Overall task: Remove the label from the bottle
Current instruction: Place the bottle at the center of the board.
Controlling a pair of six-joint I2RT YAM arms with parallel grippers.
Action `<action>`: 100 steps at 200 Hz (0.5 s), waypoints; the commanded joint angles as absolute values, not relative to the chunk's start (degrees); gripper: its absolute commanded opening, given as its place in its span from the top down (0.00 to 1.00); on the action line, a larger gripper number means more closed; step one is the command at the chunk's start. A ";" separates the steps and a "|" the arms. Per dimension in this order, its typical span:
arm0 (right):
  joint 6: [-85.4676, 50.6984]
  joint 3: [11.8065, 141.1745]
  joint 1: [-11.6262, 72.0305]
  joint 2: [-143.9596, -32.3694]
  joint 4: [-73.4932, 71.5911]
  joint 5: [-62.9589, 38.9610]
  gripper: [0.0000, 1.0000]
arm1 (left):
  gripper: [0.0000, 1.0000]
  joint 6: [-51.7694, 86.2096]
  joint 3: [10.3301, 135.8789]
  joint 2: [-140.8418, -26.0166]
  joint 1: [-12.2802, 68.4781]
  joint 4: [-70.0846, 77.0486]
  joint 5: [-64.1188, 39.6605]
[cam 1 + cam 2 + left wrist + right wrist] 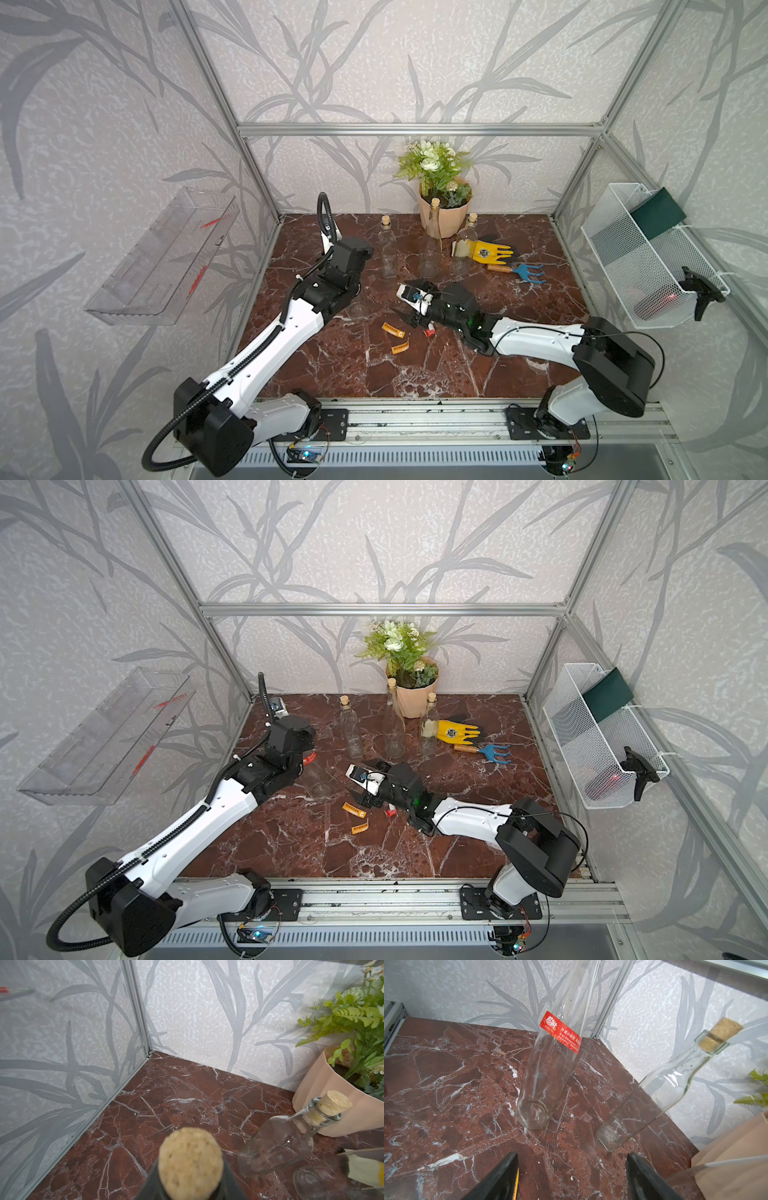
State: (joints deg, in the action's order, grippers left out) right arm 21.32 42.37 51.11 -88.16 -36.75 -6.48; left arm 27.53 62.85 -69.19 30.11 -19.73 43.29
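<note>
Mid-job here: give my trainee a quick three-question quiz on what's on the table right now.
1. True or false: the right hand is shut on the red label.
2. What grips the labelled bottle? A) left hand B) right hand C) nothing
3. How many other corked bottles stand near the flower pot?
Key: 1 false, its jaws stand open, apart from the bottle; 2 A; 3 three.

A potted plant (451, 222) stands at the back of the marble counter (415, 365); near it lie a yellow glove (490, 251) and a blue rake (525, 272). A white wire basket (648, 266) and a clear tray (166, 257) hang on opposite walls.
</note>
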 commanded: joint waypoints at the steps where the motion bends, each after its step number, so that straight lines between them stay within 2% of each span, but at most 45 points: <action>1: 21.36 42.80 51.42 -89.03 -40.25 -7.50 0.17 | 1.00 30.84 64.27 -69.07 31.52 -15.21 54.01; 51: 20.37 42.21 51.39 -89.38 -40.59 -7.47 0.17 | 1.00 33.63 64.05 -71.07 34.27 -11.25 62.89; 100: 19.60 41.10 51.37 -89.38 -41.13 -7.19 0.17 | 1.00 40.45 69.12 -75.85 35.32 -18.46 71.31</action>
